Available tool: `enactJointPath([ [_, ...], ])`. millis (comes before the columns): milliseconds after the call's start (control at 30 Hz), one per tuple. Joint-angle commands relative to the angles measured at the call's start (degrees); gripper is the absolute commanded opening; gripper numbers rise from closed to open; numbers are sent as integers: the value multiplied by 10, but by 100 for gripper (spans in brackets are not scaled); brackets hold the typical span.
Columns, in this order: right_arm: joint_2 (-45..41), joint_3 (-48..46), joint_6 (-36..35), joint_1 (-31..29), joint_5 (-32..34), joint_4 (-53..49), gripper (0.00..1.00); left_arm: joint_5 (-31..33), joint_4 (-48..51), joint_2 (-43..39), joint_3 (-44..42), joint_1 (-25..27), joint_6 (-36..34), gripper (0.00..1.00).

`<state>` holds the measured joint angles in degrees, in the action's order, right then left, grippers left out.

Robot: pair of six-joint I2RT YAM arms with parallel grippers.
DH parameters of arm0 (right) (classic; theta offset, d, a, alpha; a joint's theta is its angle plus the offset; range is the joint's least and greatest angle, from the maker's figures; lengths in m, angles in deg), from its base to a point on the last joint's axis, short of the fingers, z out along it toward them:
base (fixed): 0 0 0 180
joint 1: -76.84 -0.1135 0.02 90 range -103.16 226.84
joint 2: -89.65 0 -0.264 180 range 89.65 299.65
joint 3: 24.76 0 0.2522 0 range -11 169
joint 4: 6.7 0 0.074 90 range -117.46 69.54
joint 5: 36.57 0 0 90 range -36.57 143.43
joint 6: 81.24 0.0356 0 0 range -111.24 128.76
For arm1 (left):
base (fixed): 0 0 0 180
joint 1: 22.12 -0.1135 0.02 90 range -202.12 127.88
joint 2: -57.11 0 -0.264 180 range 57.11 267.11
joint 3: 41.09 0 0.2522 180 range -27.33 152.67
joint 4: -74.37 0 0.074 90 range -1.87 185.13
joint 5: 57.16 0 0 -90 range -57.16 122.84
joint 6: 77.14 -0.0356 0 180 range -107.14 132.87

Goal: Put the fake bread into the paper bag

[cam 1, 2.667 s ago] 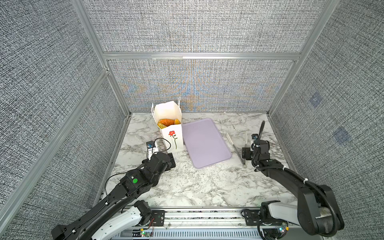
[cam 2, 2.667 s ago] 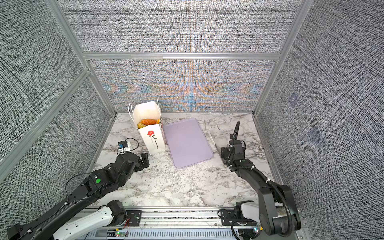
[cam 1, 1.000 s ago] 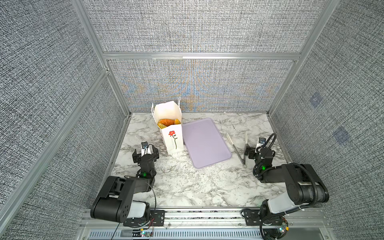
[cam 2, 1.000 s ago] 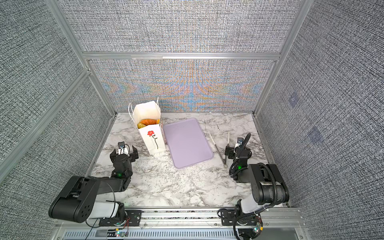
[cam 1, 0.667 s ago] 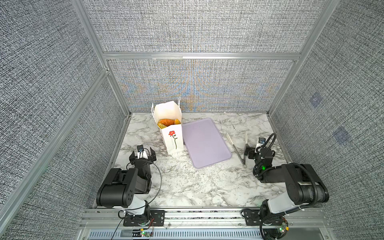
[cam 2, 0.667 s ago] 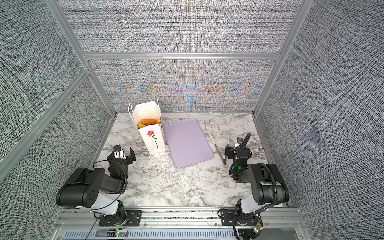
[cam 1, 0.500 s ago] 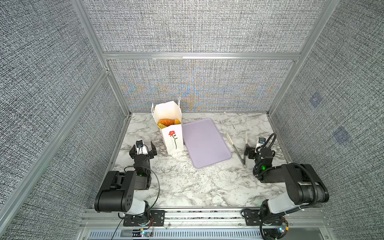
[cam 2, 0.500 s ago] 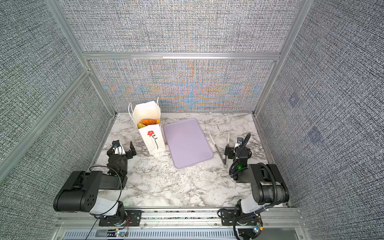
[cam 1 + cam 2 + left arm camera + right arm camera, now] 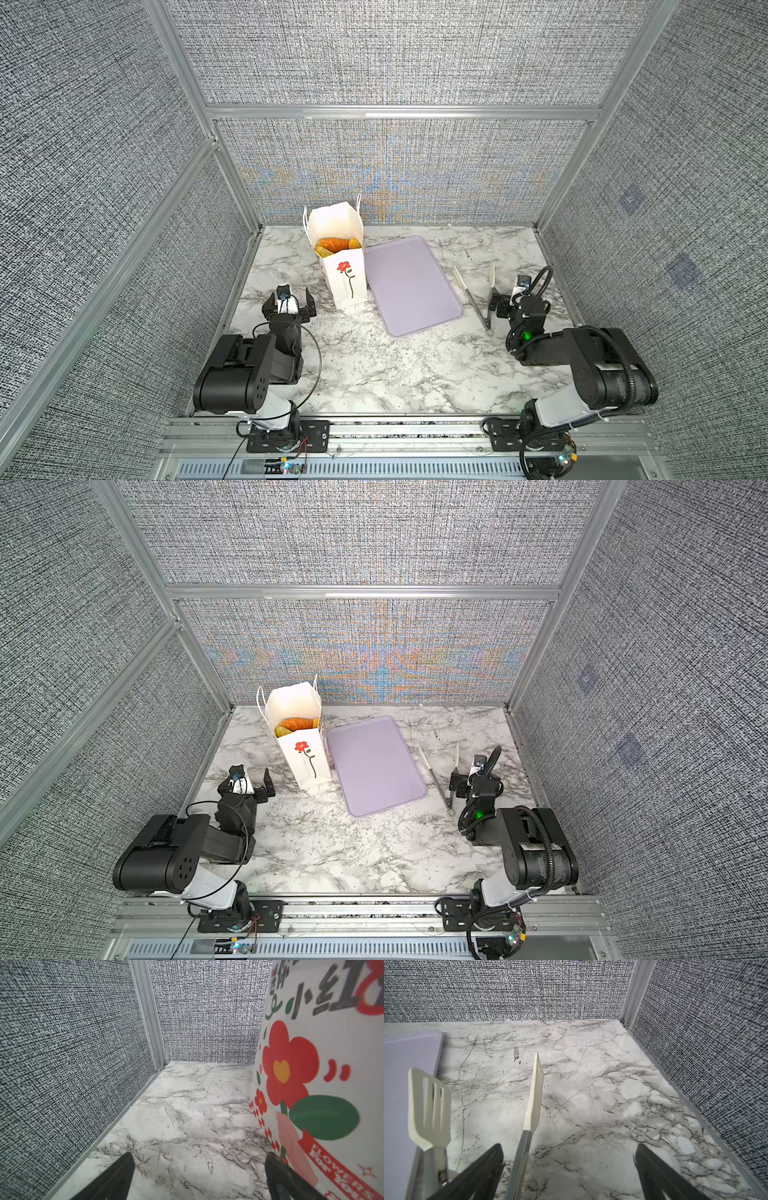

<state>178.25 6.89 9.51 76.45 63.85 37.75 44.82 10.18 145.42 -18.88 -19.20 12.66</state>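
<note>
**Bright, even light with colour moiré on the back wall**

Soft white light falls from above, leaving only faint, blurry-edged shadows on the white-and-grey marble tabletop (image 9: 374, 374), which carries a mild sheen in the right wrist view. In both top views the grey woven back wall (image 9: 374, 658) shimmers with orange-blue moiré. Wide-angle stretch warps the wrist views' edges. There the white flower-printed paper bag (image 9: 322, 1084) and the cream slotted plastic tongs (image 9: 428, 1109), close to the lens, look soft.

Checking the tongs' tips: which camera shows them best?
Right wrist view: the tongs show slotted white tips close up. Both top views show them whole but small, beside the lilac tray. Left wrist: absent.
</note>
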Motion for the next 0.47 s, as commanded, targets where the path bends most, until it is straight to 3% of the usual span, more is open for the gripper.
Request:
enactJointPath([
  [0, 0, 2, 2, 0, 2, 14, 99, -3, -26, 2, 2, 1, -6, 99],
  [433, 1, 1, 2, 0, 2, 15, 99, -4, -23, 1, 2, 0, -6, 99],
])
